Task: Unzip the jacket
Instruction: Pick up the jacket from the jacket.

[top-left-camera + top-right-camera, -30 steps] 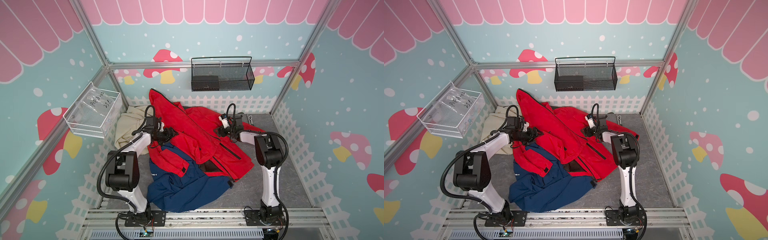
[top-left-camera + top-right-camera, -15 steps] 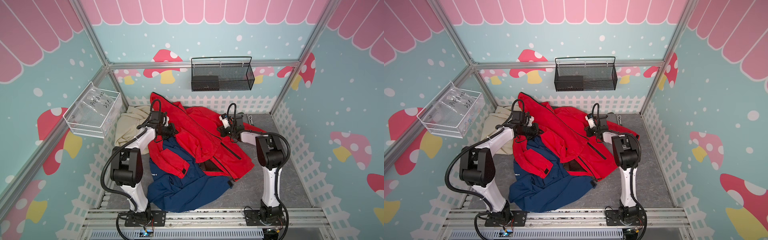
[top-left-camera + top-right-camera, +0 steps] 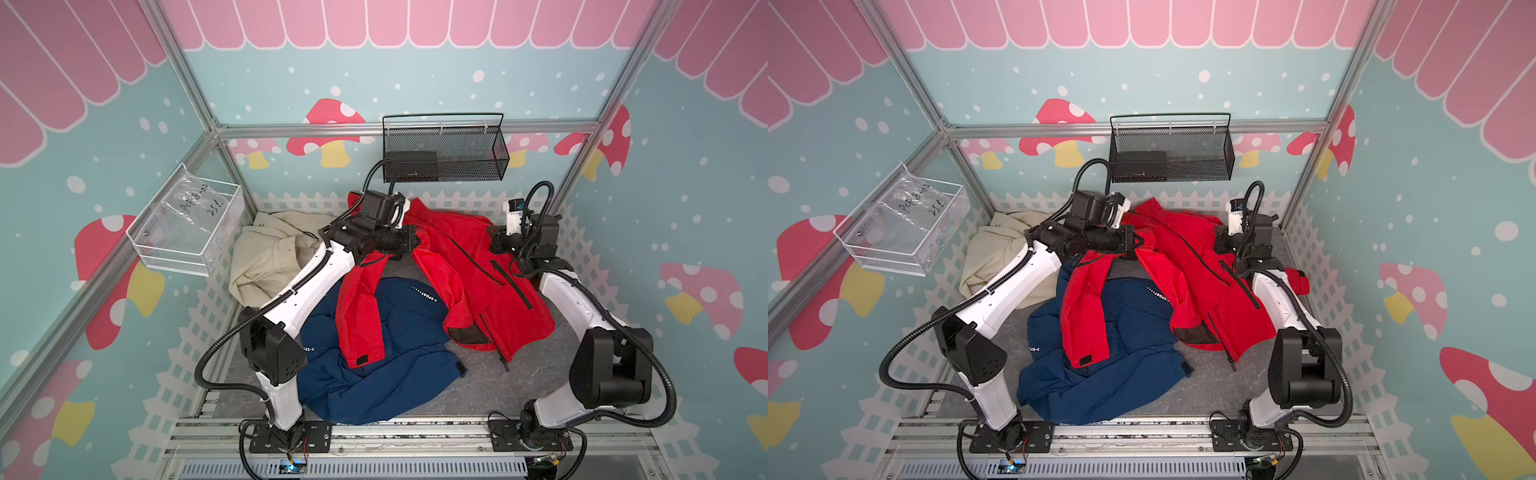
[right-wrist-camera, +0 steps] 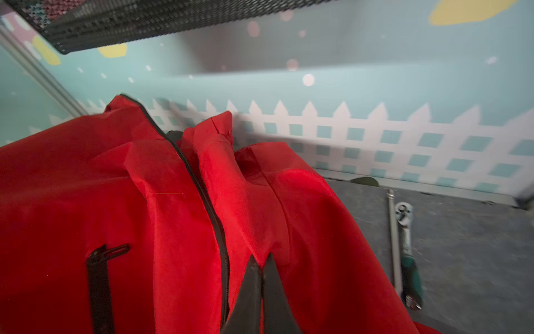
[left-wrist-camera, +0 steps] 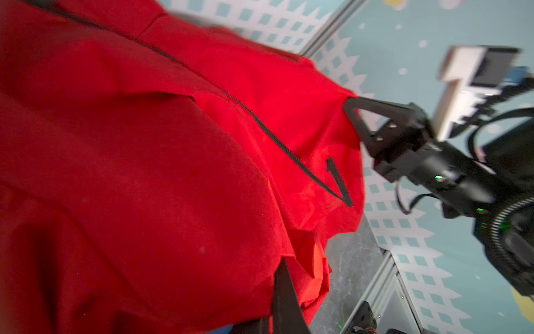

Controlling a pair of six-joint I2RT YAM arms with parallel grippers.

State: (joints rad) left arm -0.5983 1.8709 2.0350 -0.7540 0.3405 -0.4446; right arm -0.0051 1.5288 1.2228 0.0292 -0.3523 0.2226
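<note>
My left gripper [image 3: 417, 242] is pressed together on a fold of the red fabric jacket [image 3: 469, 274]. My right gripper [image 4: 261, 261] is also pressed together, pinching the same jacket just beside its black front zipper [image 4: 215, 219], which is closed where visible. The jacket spans both grippers, and its lower part rests on the grey bench [image 3: 478, 386]. Below my left gripper, a navy blue jacket [image 3: 395, 332] lies partly under the red one. A beige garment [image 3: 266, 257] lies outboard of my left gripper. A green-handled ratchet wrench [image 4: 404, 248] lies beyond my right gripper.
</note>
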